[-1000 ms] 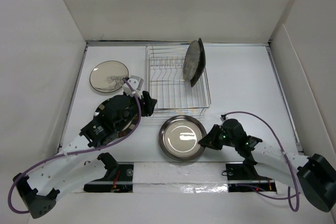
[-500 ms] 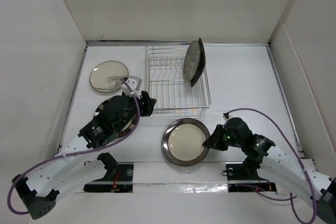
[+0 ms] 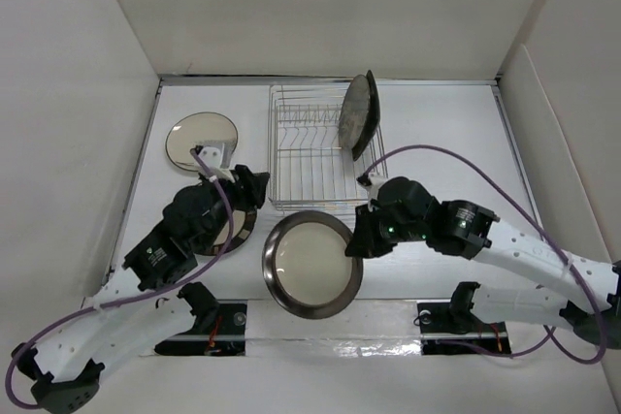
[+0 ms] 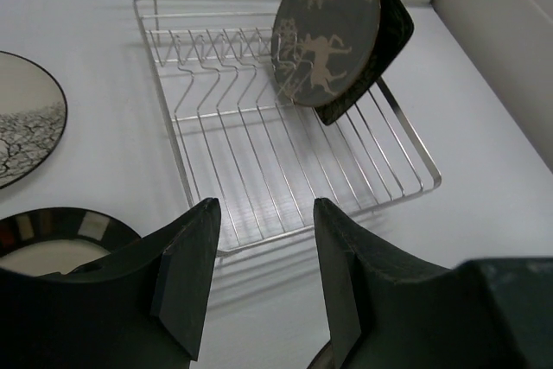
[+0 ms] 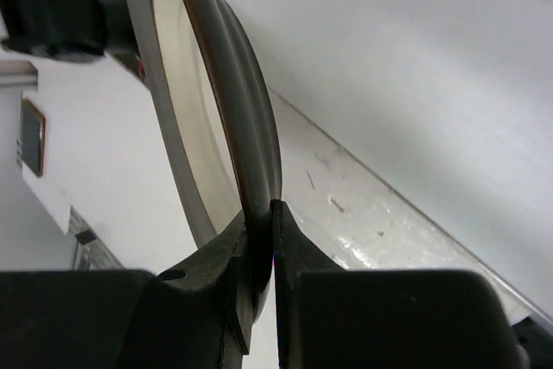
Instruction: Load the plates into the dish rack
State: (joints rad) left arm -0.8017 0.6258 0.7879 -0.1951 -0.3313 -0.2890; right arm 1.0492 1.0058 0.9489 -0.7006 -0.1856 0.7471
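Tabletop (image 3: 437, 133) — plate rim (image 5: 251, 140) between right jaws

Background stuff only: a plain white table (image 3: 437, 143) boxed in by white panels, meaning a back wall (image 3: 330, 7), a left wall (image 3: 58, 143) and a right wall (image 3: 582, 94). There's a dark seam (image 3: 330, 78) right where the tabletop meets the back wall. Along the near edge runs a glossy white strip (image 3: 330, 325) that's kinda wrinkly and reflective. The right wrist view catches a few small scuffs (image 5: 324, 183) on a shiny white surface.
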